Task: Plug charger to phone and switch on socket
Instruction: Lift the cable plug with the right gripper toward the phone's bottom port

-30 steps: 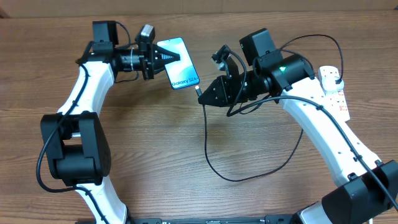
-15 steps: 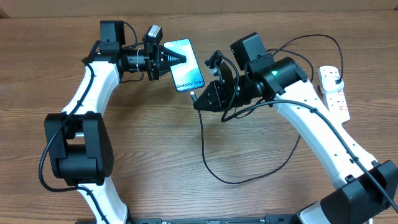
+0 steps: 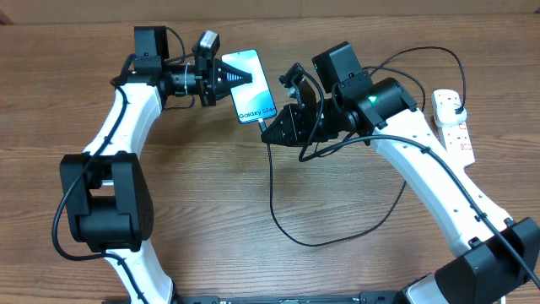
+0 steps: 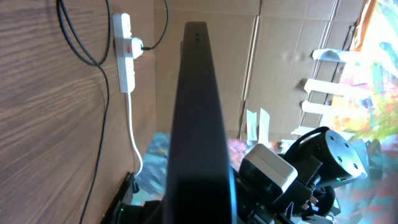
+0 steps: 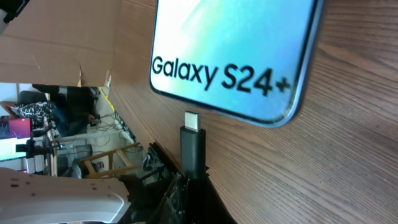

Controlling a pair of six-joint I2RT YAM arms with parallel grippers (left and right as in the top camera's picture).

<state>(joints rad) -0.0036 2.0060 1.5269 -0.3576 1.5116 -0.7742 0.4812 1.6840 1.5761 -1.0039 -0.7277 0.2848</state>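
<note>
The phone (image 3: 255,98), its blue-teal screen lit and reading "Galaxy S24", is held above the table by my left gripper (image 3: 243,78), which is shut on its upper end. The left wrist view shows the phone (image 4: 199,112) edge-on as a dark slab. My right gripper (image 3: 270,132) is shut on the charger's black connector (image 5: 193,146). The connector's metal tip sits just short of the phone's (image 5: 236,50) bottom edge, with a small gap. The charger cable (image 3: 278,211) loops over the table. The white socket (image 3: 453,122) lies at the far right with a white plug in it.
The socket (image 4: 126,53) has a white cord (image 4: 134,130) running off the table edge. A cardboard wall (image 4: 292,37) stands behind the table. The black cable also arcs over my right arm (image 3: 422,160) toward the socket.
My left gripper carried the phone slightly right, then held still. My right gripper moved slightly left with the connector, bringing its tip close to the phone's bottom edge.
</note>
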